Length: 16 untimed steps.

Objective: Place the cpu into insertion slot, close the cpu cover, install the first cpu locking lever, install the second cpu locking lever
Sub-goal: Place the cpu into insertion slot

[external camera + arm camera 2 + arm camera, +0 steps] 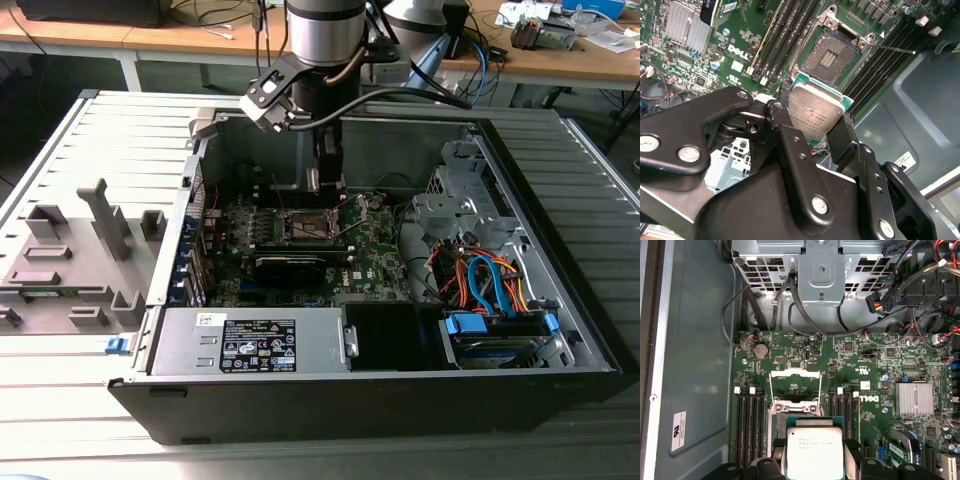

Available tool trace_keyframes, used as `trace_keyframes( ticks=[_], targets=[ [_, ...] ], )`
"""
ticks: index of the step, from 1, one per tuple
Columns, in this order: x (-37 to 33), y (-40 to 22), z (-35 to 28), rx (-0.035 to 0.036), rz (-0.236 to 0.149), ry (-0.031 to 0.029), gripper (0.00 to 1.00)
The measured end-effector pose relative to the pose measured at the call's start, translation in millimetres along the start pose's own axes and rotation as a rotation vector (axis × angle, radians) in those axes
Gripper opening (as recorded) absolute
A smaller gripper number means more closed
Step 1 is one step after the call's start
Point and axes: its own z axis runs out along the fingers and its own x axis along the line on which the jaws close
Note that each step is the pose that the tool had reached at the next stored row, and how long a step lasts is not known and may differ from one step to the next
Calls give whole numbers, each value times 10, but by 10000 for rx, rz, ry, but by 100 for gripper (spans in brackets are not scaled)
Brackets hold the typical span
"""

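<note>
Inside the open computer case [560, 300], above the green motherboard [375, 255], the end effector [812, 120] has its black fingers [840, 140] closed against opposite edges of the cpu [817, 112], gripping it silver top outward. The chip hangs clear of the board, near the insertion slot [832, 55], whose brownish contact field lies uncovered between dark memory slots [790, 30].

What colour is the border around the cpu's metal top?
Teal green; the cpu shows it best in the second wrist view.
</note>
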Motion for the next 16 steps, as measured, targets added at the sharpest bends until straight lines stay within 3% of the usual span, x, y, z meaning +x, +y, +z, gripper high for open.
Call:
trace_keyframes(
  ticks=[7,9,16],
  targets=[
    [0,-6,18,0,0,0,55],
    [0,-26,72,0,0,1,55],
    [0,-29,84,0,0,0,55]
  ],
)
